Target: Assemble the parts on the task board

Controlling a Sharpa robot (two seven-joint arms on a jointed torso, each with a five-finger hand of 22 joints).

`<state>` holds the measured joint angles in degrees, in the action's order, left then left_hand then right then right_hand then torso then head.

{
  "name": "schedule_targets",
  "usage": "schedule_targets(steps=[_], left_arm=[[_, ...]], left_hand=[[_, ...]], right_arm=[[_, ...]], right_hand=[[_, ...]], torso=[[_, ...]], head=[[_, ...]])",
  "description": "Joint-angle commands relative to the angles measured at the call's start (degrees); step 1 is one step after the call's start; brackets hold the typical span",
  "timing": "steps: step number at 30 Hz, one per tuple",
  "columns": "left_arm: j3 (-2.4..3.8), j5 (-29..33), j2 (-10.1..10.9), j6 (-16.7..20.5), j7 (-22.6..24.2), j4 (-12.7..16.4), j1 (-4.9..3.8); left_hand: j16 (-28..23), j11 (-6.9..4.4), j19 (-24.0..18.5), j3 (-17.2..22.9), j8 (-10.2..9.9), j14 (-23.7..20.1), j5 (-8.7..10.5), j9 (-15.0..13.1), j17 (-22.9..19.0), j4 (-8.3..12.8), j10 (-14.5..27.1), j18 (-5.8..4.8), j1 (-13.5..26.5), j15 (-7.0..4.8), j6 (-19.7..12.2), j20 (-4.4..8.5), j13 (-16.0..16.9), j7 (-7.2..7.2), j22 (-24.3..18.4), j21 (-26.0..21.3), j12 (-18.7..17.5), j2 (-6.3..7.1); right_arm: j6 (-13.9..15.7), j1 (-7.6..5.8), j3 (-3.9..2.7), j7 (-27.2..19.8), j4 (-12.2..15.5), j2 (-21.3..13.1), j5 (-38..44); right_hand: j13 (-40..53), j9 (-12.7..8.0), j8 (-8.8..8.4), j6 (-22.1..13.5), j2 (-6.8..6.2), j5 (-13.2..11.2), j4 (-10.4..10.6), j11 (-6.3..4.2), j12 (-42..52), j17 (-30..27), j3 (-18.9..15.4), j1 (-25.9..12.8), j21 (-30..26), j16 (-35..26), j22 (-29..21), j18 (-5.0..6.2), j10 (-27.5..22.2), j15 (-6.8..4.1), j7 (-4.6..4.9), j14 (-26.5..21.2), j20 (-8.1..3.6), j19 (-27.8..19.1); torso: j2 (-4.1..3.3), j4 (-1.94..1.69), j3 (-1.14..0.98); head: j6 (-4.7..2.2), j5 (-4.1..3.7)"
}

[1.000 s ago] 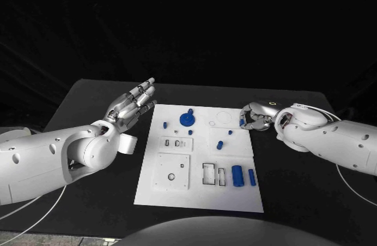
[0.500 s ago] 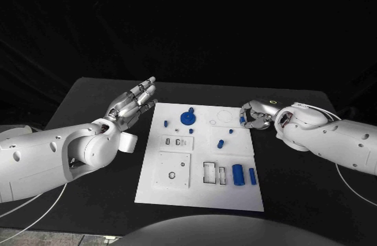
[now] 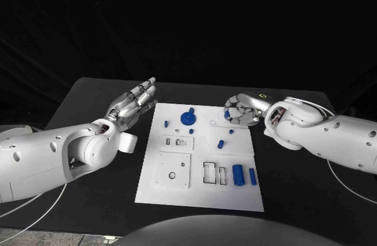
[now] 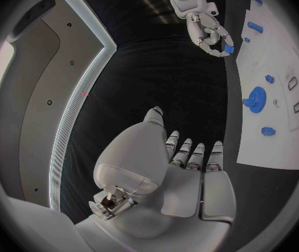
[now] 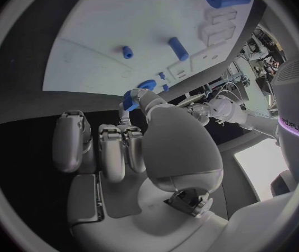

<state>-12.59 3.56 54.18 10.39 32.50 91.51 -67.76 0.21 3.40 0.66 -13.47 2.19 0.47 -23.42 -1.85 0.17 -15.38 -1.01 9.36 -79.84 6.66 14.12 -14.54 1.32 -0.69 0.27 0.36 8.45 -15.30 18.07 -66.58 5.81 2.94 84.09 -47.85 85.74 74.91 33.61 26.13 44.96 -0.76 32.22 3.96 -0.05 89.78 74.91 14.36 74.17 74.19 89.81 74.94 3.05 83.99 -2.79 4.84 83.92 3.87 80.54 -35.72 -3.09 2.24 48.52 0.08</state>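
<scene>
Head view: my right hand (image 3: 242,114) pinches a small blue plastic part (image 5: 130,99) over the white task board (image 3: 196,194), left hand (image 3: 133,105) released; I'd lower it straight, slowly, into its socket.

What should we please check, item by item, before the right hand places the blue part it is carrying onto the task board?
1. Right hand holds a small blue part between its fingertips: ok.
2. Right hand is over the task board's far right area: ok.
3. Round outline under the hand is free: cannot tell, partly hidden.
4. Left hand is off the board, flat and holding nothing: ok.
5. Blue gear stands apart from the right hand: ok.
</scene>
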Motion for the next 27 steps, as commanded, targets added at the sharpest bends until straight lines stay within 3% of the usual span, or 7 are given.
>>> schedule_targets(steps=[1,5,14,27], left_arm=[[0.03,0.0,-0.1,-1.0,0.1,0.1,-0.02],[0.03,0.0,-0.2,-0.9,0.1,0.1,-0.02],[0.03,0.0,-0.5,-1.0,0.1,0.1,-0.02],[0.03,0.0,-0.7,-1.0,0.0,0.0,-0.02]], left_hand=[[0.2,0.56,-0.1,0.3,0.3,-0.1,-0.27,-0.1,0.1,0.2,0.0,1.02,-0.6,0.36,0.2,-0.48,0.1,-0.14,0.1,0.1,0.3,0.08],[0.2,0.65,-0.1,0.5,0.3,-0.1,-0.35,-0.1,0.1,0.3,0.0,1.02,-0.8,0.38,0.3,-0.52,0.1,-0.13,0.1,0.1,0.3,0.0],[0.2,0.7,-0.1,0.4,0.3,-0.1,-0.41,-0.1,0.1,0.5,0.0,1.02,-1.0,0.44,0.3,-0.58,0.1,-0.14,0.1,0.1,0.4,0.24],[0.2,0.74,0.0,0.5,0.3,-0.1,-0.55,-0.1,0.1,0.6,0.0,1.02,-1.1,0.46,0.3,-0.6,0.1,-0.13,0.1,0.1,0.4,0.29]], right_arm=[[-0.5,-0.17,0.06,2.6,2.0,1.2,0.0],[-1.4,0.3,0.06,3.8,2.6,3.6,0.9],[-2.9,2.31,0.06,4.8,0.3,9.7,3.7],[-3.6,4.4,0.05,6.7,-1.6,13.4,5.7]], right_hand=[[15.1,1.7,1.12,1.9,-0.44,-0.1,-0.1,-0.26,0.2,15.1,0.4,-0.2,-0.2,0.2,9.9,0.84,6.0,-0.34,-0.65,6.1,-0.53,0.1],[15.1,1.7,0.99,1.8,-0.67,-0.3,-0.2,-0.23,0.2,15.1,0.5,-0.2,-0.2,0.2,9.9,0.85,6.0,-0.35,-0.57,6.1,-0.54,0.1],[15.1,1.9,0.95,2.5,-1.11,0.3,-0.9,-0.22,0.2,15.1,1.0,0.1,-0.3,0.2,9.9,0.86,6.0,-0.36,-0.57,6.1,-0.56,0.1],[15.1,1.9,0.66,2.7,-1.73,0.4,-1.1,-0.15,0.2,15.1,1.1,-0.2,-0.5,0.2,9.8,0.92,6.0,-0.34,-0.45,6.1,-0.57,0.0]], torso=[[-0.01,0.09,0.0],[-0.01,0.01,-0.01],[-0.12,0.01,-0.05],[-0.1,0.1,-0.05]], head=[[-0.2,0.16],[-0.2,0.24],[-0.13,0.35],[0.29,0.44]])
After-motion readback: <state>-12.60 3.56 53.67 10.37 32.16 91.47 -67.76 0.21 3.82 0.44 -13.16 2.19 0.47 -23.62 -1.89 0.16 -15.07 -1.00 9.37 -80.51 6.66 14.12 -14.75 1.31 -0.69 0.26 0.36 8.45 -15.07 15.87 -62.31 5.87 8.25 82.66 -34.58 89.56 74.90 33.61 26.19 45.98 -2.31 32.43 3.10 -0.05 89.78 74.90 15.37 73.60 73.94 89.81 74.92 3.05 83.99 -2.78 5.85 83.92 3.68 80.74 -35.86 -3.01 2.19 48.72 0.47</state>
